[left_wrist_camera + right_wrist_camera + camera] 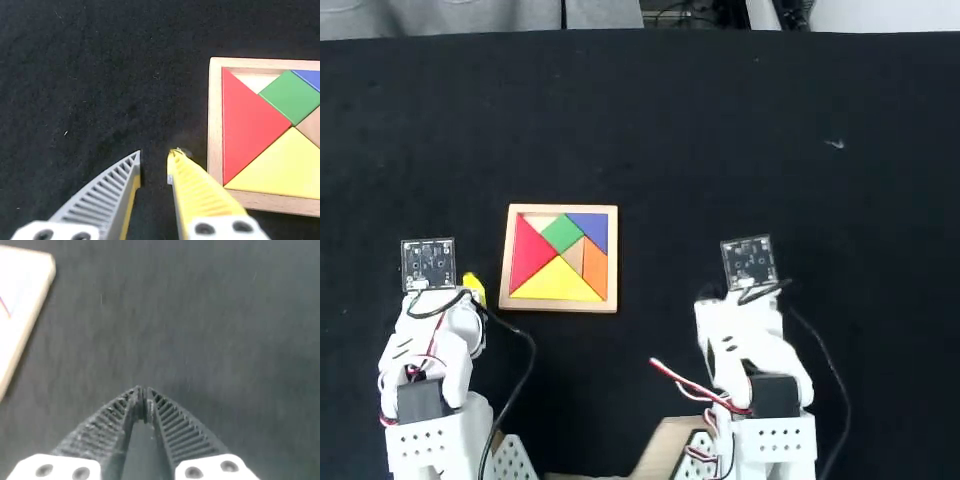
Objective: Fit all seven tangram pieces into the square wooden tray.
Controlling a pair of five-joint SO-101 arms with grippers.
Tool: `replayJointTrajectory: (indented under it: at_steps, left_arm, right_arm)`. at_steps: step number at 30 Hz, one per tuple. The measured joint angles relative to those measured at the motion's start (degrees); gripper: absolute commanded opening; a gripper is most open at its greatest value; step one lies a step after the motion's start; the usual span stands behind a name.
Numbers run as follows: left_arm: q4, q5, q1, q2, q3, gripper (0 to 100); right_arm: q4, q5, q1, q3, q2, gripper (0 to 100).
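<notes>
The square wooden tray (506, 262) lies on the black table with coloured tangram pieces packed flat inside: a red triangle (529, 255), a yellow triangle (560, 284), a green square (562, 232), a blue triangle (590, 227) and an orange piece (596, 265). In the left wrist view, my left gripper (155, 155) sits just beside the tray's rim (215, 125), slightly open and holding nothing, with its yellow finger (192, 187) closest to the wood. My right gripper (143, 390) is shut and empty over bare cloth, and a tray corner (25, 280) shows farther off.
Both arms are near the table's front edge, the left arm (430, 345) just left of the tray and the right arm (750, 345) well to its right. Black cloth covers the table on all sides of the tray.
</notes>
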Motion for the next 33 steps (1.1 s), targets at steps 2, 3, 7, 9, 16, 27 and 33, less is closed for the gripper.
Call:
replayJointTrajectory:
  at_steps: [2, 3, 7, 9, 16, 27, 33]
  left_arm:
    - [0.0, 0.0, 0.0, 0.0, 0.0, 10]
    - [0.0, 0.0, 0.0, 0.0, 0.0, 10]
    - [0.0, 0.0, 0.0, 0.0, 0.0, 10]
    - [0.0, 0.0, 0.0, 0.0, 0.0, 10]
    - [0.0, 0.0, 0.0, 0.0, 0.0, 10]
    - [0.0, 0.0, 0.0, 0.0, 0.0, 10]
    - [0.0, 0.0, 0.0, 0.0, 0.0, 10]
  right_arm:
    - [5.3, 0.0, 0.0, 0.0, 0.0, 1.1]
    - [7.6, 0.1, 0.0, 0.0, 0.0, 1.1]
    - [9.8, 0.1, 0.0, 0.0, 0.0, 1.1]
    - [10.0, 0.1, 0.0, 0.0, 0.0, 1.1]
    - [10.1, 0.1, 0.0, 0.0, 0.0, 1.1]
    - [10.1, 0.1, 0.0, 0.0, 0.0, 1.1]
    - [10.1, 0.1, 0.0, 0.0, 0.0, 1.1]
